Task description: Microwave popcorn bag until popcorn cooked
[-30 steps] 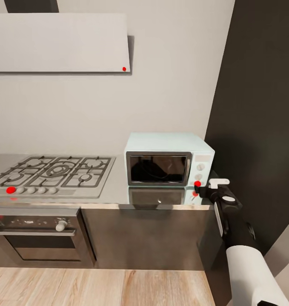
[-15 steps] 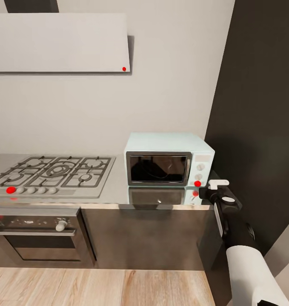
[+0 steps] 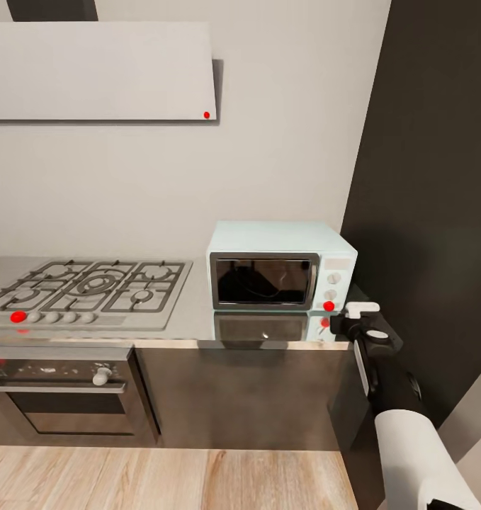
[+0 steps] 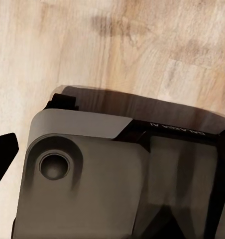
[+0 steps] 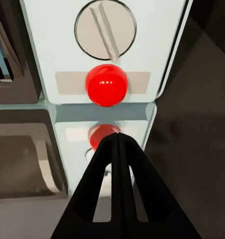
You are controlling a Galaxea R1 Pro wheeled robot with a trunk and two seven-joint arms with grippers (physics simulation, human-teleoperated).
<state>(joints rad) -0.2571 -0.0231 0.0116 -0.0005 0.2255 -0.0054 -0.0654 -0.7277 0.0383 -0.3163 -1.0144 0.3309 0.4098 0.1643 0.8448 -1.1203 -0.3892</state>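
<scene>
The pale blue-mint microwave [image 3: 279, 265] stands on the steel countertop [image 3: 192, 312] against the wall, with its dark glass door closed. My right gripper [image 3: 337, 322] hovers just in front of and below the red dot [image 3: 329, 306] at the microwave's lower right corner. In the right wrist view the two black fingers [image 5: 116, 164] are pressed together into one point, shut on nothing. They aim at the red button [image 5: 106, 84] under a white knob [image 5: 105, 29], a short gap away. The popcorn bag and the popcorn are out of view. The left wrist view looks down on my grey base [image 4: 117, 174].
A gas hob [image 3: 91, 287] with black grates lies left of the microwave, with a steel oven [image 3: 63, 397] beneath it and a grey hood [image 3: 98, 71] above. A tall dark cabinet [image 3: 431, 212] rises right of the microwave. Pale wood floor [image 3: 162, 478] runs along the cabinets.
My right gripper has dipped very slightly. The camera and everything else are still.
</scene>
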